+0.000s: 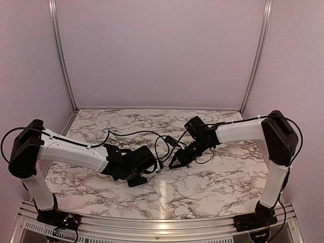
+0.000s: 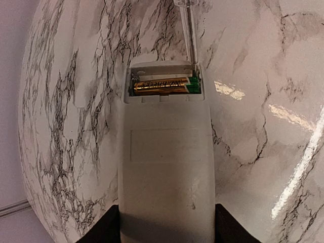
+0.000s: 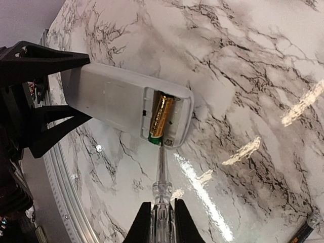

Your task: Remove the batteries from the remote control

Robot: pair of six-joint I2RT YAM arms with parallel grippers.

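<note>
Marble table [image 1: 212,195] lies under the left arm [image 1: 71,149] and right arm [image 1: 243,130], both bent inward so their hands sit close above its middle. The left hand [image 1: 135,171], reaching from the left edge, is clamped on the sides of the white remote control [image 2: 164,177], whose open compartment [image 2: 157,71] holds a gold battery [image 2: 161,86]. The right hand [image 3: 159,220], angled down from the right edge, grips a clear-shafted screwdriver [image 3: 162,172] whose tip rests at the battery's green end.
</note>
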